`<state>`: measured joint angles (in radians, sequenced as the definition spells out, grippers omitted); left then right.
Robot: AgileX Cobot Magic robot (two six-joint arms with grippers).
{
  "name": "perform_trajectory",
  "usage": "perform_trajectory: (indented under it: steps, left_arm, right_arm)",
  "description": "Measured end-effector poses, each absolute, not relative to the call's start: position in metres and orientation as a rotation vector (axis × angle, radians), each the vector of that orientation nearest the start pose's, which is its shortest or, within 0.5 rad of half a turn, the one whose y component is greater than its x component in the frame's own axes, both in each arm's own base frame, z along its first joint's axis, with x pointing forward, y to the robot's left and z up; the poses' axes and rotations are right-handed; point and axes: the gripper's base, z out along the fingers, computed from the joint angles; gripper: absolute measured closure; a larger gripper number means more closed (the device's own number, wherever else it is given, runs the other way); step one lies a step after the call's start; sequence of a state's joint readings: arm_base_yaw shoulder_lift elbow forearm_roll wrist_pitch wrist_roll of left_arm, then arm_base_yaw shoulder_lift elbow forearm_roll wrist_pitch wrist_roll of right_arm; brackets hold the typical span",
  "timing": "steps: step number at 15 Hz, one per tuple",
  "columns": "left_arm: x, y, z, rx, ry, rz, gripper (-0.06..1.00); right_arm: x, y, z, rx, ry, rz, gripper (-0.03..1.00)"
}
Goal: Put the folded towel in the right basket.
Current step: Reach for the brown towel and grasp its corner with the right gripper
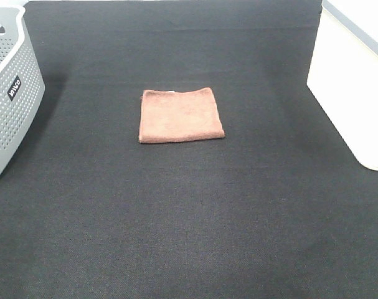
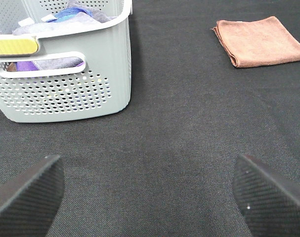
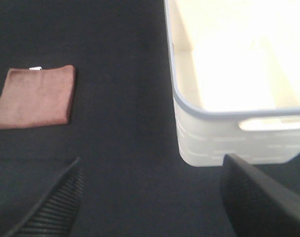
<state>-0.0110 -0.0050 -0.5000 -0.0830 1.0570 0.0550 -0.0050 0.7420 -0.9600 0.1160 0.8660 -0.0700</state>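
Note:
A folded brown towel (image 1: 180,115) lies flat in the middle of the black table. It also shows in the left wrist view (image 2: 260,41) and in the right wrist view (image 3: 35,96). The right basket (image 1: 354,87) is white and stands at the table's right edge; the right wrist view shows its rim (image 3: 184,101) and an empty inside. Neither arm shows in the high view. My left gripper (image 2: 150,197) is open and empty, well short of the towel. My right gripper (image 3: 154,197) is open and empty, between the towel and the white basket.
A grey perforated basket (image 1: 11,93) stands at the table's left edge. In the left wrist view the grey basket (image 2: 65,94) holds several cloths. The black mat (image 1: 189,218) covers the whole table.

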Motion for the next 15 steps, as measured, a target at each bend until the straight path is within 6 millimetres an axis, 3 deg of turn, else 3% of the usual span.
perform_trajectory:
  steps: [3, 4, 7, 10, 11, 12, 15]
  left_arm:
    - [-0.006, -0.007, 0.278, 0.071, 2.032, -0.072, 0.07]
    - [-0.006, -0.007, 0.278, 0.071, 2.032, -0.072, 0.07]
    - [-0.006, -0.007, 0.278, 0.071, 2.032, -0.072, 0.07]
    - [-0.006, -0.007, 0.278, 0.071, 2.032, -0.072, 0.07]
    - [-0.006, -0.007, 0.278, 0.071, 2.032, -0.072, 0.07]
    - [-0.006, -0.007, 0.278, 0.071, 2.032, -0.072, 0.07]
    - [-0.006, -0.007, 0.278, 0.071, 2.032, -0.072, 0.07]
  right_arm:
    - [0.180, 0.011, 0.409, -0.051, 2.173, 0.148, 0.24]
    - [0.210, 0.014, 0.408, -0.075, 2.212, 0.187, 0.24]
    - [0.273, 0.020, 0.396, -0.070, 2.299, 0.298, 0.24]
    - [0.317, 0.028, 0.385, -0.100, 2.349, 0.351, 0.24]
    - [0.317, 0.028, 0.385, -0.100, 2.349, 0.351, 0.24]
    - [0.327, 0.036, 0.382, -0.140, 2.359, 0.352, 0.24]
    - [0.359, 0.094, 0.358, -0.343, 2.411, 0.397, 0.24]
